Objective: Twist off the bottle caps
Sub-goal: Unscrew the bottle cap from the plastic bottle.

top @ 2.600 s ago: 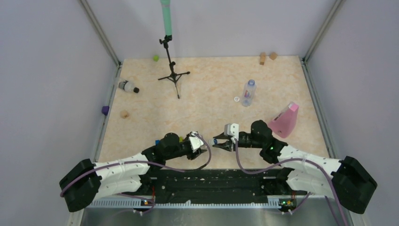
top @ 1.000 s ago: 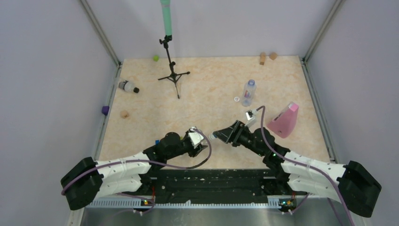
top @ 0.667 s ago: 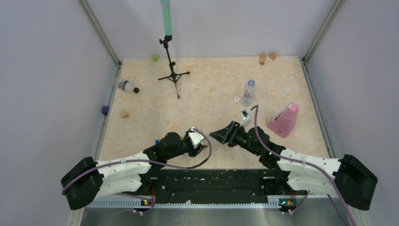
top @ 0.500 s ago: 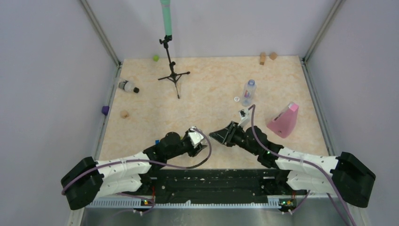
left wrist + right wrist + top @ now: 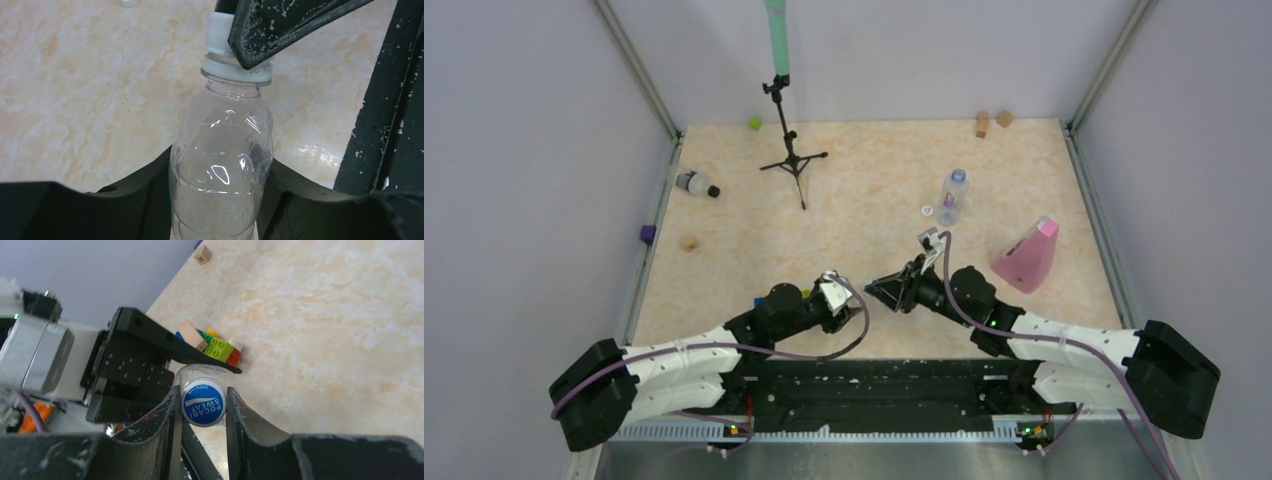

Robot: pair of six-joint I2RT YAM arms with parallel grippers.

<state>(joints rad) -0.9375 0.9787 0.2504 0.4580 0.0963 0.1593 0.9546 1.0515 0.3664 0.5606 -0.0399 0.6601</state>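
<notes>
My left gripper (image 5: 220, 200) is shut on the body of a clear bottle (image 5: 222, 165), which sticks out from between its fingers. The bottle's cap (image 5: 203, 402) has a blue top and white sides. My right gripper (image 5: 202, 394) is shut on this cap, one finger on each side. In the top view the two grippers, left (image 5: 844, 300) and right (image 5: 876, 291), meet near the table's front middle. A second bottle (image 5: 952, 197) stands at the right back with a loose white cap (image 5: 927, 210) beside it. A third bottle (image 5: 692, 183) with a black cap (image 5: 714, 191) lies at the left edge.
A pink wedge (image 5: 1027, 257) stands behind my right arm. A black tripod (image 5: 792, 155) stands at the back. Small blocks lie about: green (image 5: 754, 123), tan (image 5: 982, 124), purple (image 5: 647, 234). Coloured bricks (image 5: 215, 346) lie behind the left gripper.
My right gripper rolled at the wrist, shifted slightly toward the back and closed on the cap of the held bottle. The left arm kept its grip and barely moved.
</notes>
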